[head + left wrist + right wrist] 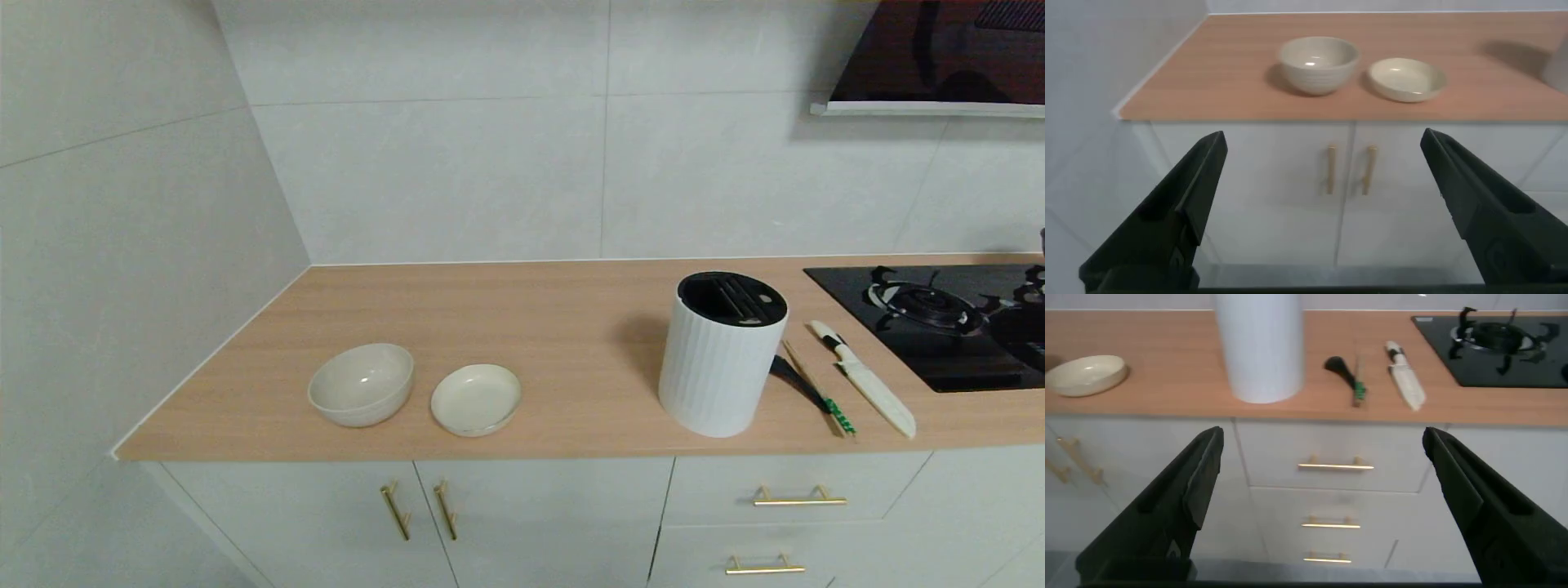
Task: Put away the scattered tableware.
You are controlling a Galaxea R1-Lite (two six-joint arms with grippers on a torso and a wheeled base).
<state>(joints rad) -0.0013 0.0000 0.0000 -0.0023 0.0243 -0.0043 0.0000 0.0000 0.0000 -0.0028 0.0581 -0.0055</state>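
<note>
Head view: bowl [362, 384], plate [476, 398], knife [865, 380], one each (left gripper [1323, 140], right gripper [1324, 437] agape, empty).

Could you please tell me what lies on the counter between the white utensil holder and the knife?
In the head view, a black-and-green utensil and a thin wooden stick lie there.

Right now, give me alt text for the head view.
A wooden counter holds a bowl and a shallow dish on the left. On the right, a white ribbed holder stands with a black utensil and a white knife lying beside it, near a gas hob.
</note>
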